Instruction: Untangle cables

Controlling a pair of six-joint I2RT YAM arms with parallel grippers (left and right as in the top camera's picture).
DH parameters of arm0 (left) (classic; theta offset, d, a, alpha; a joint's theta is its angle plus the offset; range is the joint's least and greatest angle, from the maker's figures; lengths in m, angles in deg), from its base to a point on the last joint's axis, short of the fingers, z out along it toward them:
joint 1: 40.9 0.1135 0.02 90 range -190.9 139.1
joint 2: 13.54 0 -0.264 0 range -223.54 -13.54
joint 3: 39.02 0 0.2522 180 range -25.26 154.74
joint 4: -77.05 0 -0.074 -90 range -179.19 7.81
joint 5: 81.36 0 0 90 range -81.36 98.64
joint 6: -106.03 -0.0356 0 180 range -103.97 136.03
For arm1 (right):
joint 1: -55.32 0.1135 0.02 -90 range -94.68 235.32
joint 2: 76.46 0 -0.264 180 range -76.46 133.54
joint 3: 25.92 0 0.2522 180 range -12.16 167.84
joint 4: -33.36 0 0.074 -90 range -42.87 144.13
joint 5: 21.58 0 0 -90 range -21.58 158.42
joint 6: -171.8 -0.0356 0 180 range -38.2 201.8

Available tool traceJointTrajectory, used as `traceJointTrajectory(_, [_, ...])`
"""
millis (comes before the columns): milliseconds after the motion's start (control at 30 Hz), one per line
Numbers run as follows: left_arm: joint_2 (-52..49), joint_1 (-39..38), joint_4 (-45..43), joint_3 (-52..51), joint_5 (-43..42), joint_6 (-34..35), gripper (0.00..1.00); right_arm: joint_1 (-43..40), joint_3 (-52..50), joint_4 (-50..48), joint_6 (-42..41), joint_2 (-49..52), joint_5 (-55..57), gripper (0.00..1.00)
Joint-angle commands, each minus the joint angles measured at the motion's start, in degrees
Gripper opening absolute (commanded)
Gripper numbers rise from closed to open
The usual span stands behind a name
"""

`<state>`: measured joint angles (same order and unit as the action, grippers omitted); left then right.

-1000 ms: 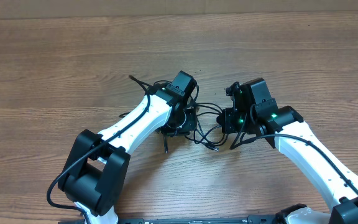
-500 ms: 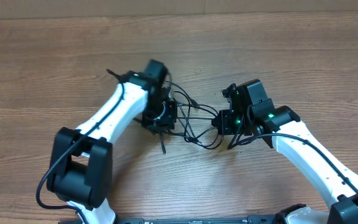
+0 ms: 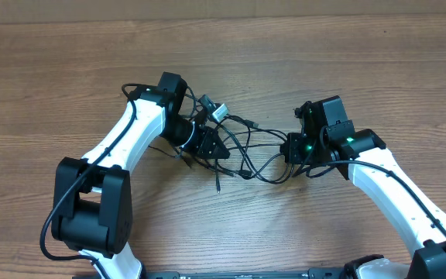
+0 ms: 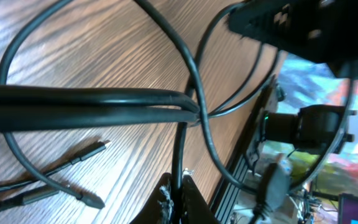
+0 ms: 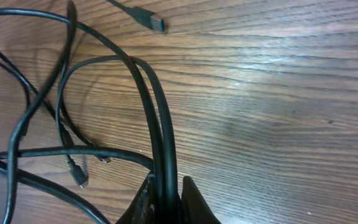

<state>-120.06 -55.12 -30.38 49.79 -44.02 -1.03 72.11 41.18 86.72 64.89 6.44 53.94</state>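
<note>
The cables [image 3: 248, 152] are thin black cords, spread as crossing loops on the wood table between my two grippers. My left gripper [image 3: 212, 144] is shut on one strand at the left side of the tangle; in the left wrist view that strand [image 4: 180, 149] runs up from between the fingertips [image 4: 191, 198] into a knot of taut cords [image 4: 104, 106]. My right gripper [image 3: 291, 149] is shut on a doubled strand [image 5: 161, 124] at the right side. Loose plug ends [image 4: 96, 201] lie flat on the wood.
A pale connector [image 3: 219, 111] sticks up at the top of the tangle, near the left wrist. A USB plug [image 5: 156, 23] lies apart on the wood. Bare table [image 3: 324, 62] extends behind both arms, and the robot base edge [image 3: 246, 273] runs along the front.
My left arm has swung left and back with its strand, and the right gripper has shifted slightly right. The bundle has stretched out into wider loops between them.
</note>
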Motion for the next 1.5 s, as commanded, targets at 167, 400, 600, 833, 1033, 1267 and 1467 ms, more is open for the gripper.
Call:
traceJointTrajectory(167, [0.11, 2.62, -3.5, -0.79, -26.8, -8.83, 0.04, -2.4, -0.02, 0.04, -1.27, -0.52, 6.69, 0.04])
traceJointTrajectory(400, [0.09, 2.56, -3.96, -0.79, -7.85, -2.69, 0.04, -2.4, -0.02, -0.55, -1.27, -0.52, 5.14, 0.04])
traceJointTrajectory(600, [0.09, 2.58, -4.26, -0.79, 21.07, 16.92, 0.04, -2.4, -0.02, -1.64, -1.27, -0.52, 3.21, 0.04])
traceJointTrajectory(833, [0.09, 2.19, -2.93, -0.81, -20.85, -5.2, 0.1, -2.4, -0.02, -1.77, -1.29, -0.52, 3.19, 0.04])
traceJointTrajectory(1033, [0.02, 1.22, -5.29, -0.81, 11.04, 3.67, 0.05, -2.4, -0.02, -1.81, -1.27, -0.52, 2.8, 0.04])
traceJointTrajectory(1267, [0.02, 1.01, -5.31, -0.81, 29.42, 27.5, 0.08, -2.4, -0.02, -2.05, -1.27, -0.52, -0.28, 0.04])
traceJointTrajectory(1467, [0.02, 0.63, -10.08, -0.81, 6.67, 29.94, 0.28, -2.4, -0.02, -3.02, -1.27, -0.52, -1.07, 0.04])
